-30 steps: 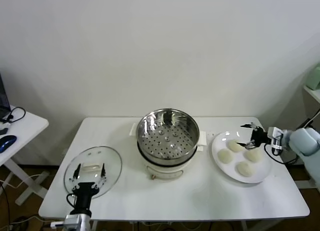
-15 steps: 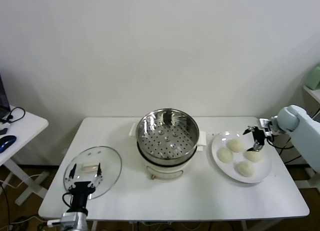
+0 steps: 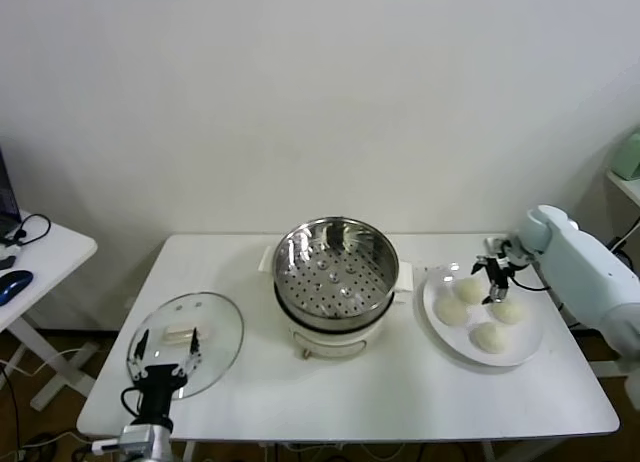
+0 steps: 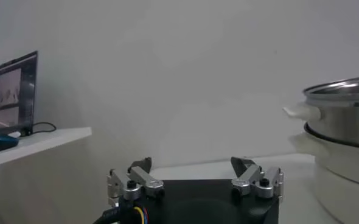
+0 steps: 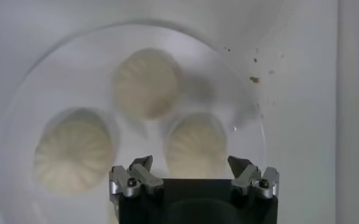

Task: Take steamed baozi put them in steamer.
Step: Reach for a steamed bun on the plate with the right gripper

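Four cream-white baozi lie on a white plate (image 3: pixel 527 334) at the table's right: one at the back (image 3: pixel 469 289), one at the left (image 3: pixel 451 311), one at the right (image 3: pixel 507 310) and one at the front (image 3: pixel 490 337). The steel steamer (image 3: pixel 335 272) stands at mid-table with nothing in its perforated basket. My right gripper (image 3: pixel 494 281) is open and empty, pointing down over the plate. In the right wrist view the gripper (image 5: pixel 191 163) is just above one baozi (image 5: pixel 196 146), with two others (image 5: pixel 146 82) (image 5: pixel 75 149) beyond it. My left gripper (image 3: pixel 166 366) is open and empty over the glass lid.
A round glass lid (image 3: pixel 215 332) lies flat at the table's front left. The left wrist view shows the left gripper (image 4: pixel 191 164) and the steamer's side (image 4: pixel 344 115). A side desk with a mouse (image 3: pixel 14 285) stands at the far left. The plate's bare surface (image 5: pixel 58 73) surrounds the buns.
My right gripper has swung in from the plate's right side to over the plate and turned downward. My left gripper has drawn back slightly toward the table's front edge.
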Tool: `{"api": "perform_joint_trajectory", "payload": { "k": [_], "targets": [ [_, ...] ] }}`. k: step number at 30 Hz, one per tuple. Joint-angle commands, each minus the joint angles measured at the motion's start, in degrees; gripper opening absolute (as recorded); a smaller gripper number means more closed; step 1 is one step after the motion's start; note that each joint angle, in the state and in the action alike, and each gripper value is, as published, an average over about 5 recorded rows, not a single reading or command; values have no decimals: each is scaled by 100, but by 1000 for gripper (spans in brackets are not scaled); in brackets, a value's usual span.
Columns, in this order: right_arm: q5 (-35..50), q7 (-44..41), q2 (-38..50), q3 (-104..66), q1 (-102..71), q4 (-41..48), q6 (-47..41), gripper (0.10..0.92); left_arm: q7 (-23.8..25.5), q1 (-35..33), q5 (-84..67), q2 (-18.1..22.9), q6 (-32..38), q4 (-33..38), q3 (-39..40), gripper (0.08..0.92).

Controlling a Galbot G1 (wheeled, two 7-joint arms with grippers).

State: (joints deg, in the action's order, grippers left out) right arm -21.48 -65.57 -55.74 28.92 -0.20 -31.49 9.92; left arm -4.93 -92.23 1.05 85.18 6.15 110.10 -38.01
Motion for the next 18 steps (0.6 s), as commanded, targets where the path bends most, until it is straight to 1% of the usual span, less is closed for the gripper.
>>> {"api": "perform_joint_trajectory", "payload": {
  "k": [1,18],
  "targets": [
    [-368,2,-304,-72,107,399,83,823,-6,1,6,8,-10,-6,-1,823],
    [-708,107,-392,-251,54,489,105,821,-8,-27,12,33,16,-39,1,823]
  ]
}}
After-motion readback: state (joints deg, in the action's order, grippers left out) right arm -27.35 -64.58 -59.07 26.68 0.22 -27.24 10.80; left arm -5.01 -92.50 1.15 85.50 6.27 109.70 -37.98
